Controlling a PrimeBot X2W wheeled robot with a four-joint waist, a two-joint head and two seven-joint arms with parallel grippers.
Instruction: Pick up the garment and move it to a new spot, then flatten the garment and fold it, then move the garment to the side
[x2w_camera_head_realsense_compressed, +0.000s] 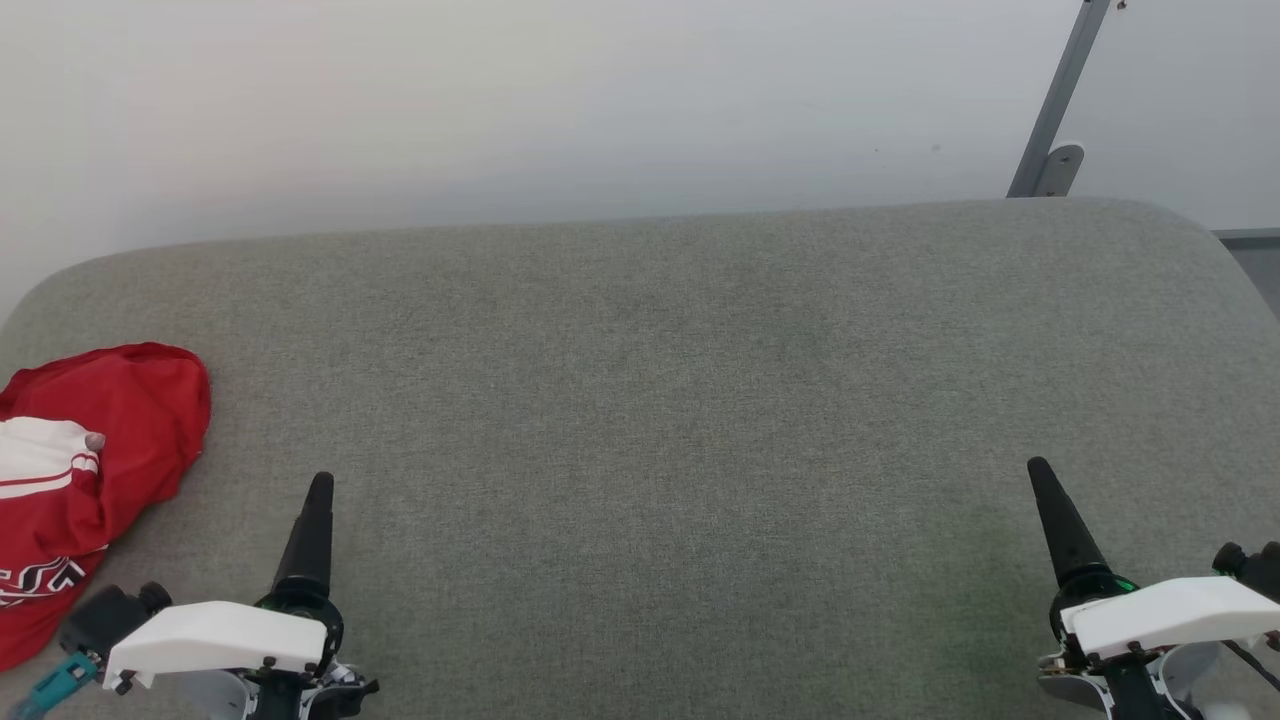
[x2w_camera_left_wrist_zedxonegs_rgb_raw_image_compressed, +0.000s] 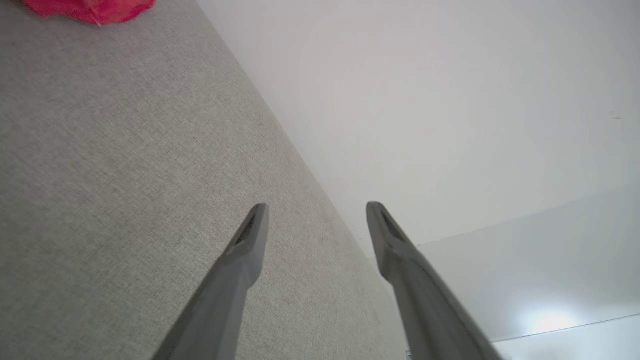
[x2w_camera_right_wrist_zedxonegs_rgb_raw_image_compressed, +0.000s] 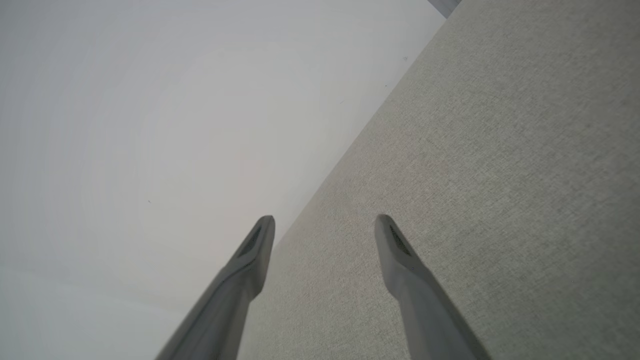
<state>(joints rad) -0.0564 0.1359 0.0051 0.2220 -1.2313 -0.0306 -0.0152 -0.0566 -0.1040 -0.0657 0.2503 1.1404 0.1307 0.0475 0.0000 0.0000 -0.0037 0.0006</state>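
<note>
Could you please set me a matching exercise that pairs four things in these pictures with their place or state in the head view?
Things:
1. garment
2. left gripper
3. right gripper
4. metal strut

Places:
a. lower right, open
b. crumpled at the left edge of the grey cushion
c. upper right, against the wall
d. lower left, open

Pairs: 1-b, 2-d, 3-a, 4-c

The shirt (x2w_camera_head_realsense_compressed: 90, 470) lies bunched at the worktop's (x2w_camera_head_realsense_compressed: 700, 400) left end, cut off by the head view's left edge. Its lettering is partly visible. In the left wrist view it is a blurred pink-red sliver at the top edge. A grey post (x2w_camera_head_realsense_compressed: 1060, 90) beyond the far right corner runs out of the top.
</note>
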